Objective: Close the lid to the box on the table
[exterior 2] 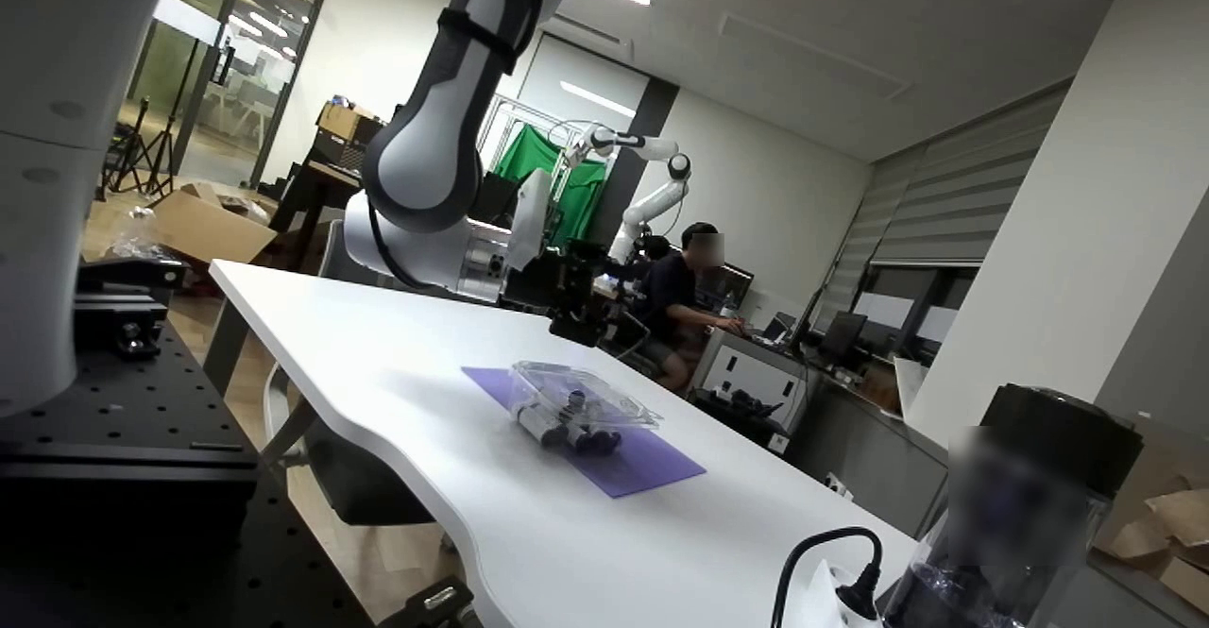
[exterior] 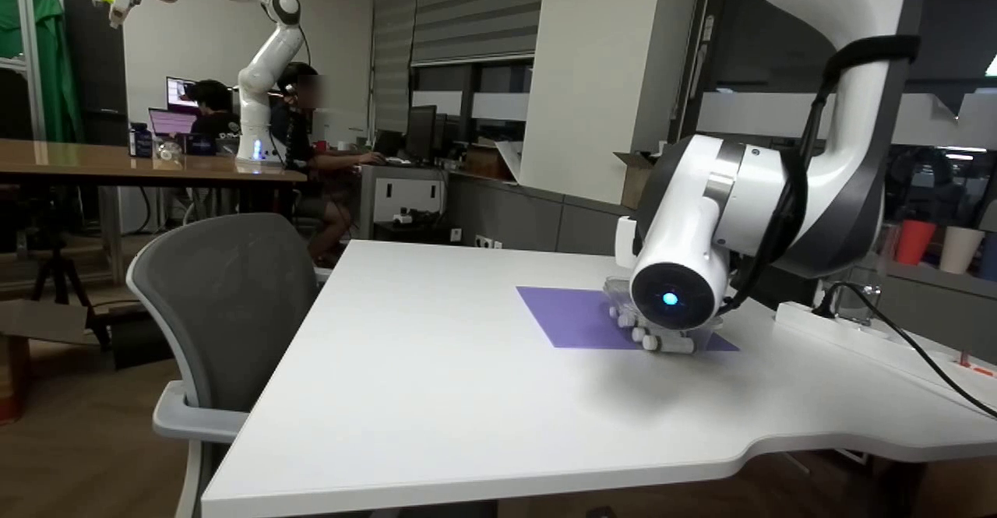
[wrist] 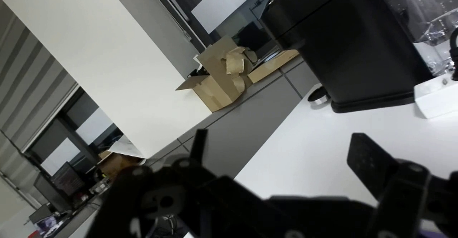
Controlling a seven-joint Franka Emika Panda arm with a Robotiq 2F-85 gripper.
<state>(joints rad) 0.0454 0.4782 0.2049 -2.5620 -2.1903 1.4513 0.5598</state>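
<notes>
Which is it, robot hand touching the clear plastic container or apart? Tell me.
Apart. In an exterior view, a strip of white table shows in the gap between the hand and the clear plastic container.

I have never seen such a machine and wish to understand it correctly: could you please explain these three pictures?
The machine is a large, jointed white robot arm. At its end is a black hand whose two fingers stand apart; nothing is held. Two pictures are taken from outside the robot, at different places; the third is taken from its wrist, looking past the fingers. On the white table lies a flat purple sheet. A clear plastic box and some small cylindrical pieces partly cover it. Whether those pieces are inside the box or beneath it, I cannot tell.
</notes>
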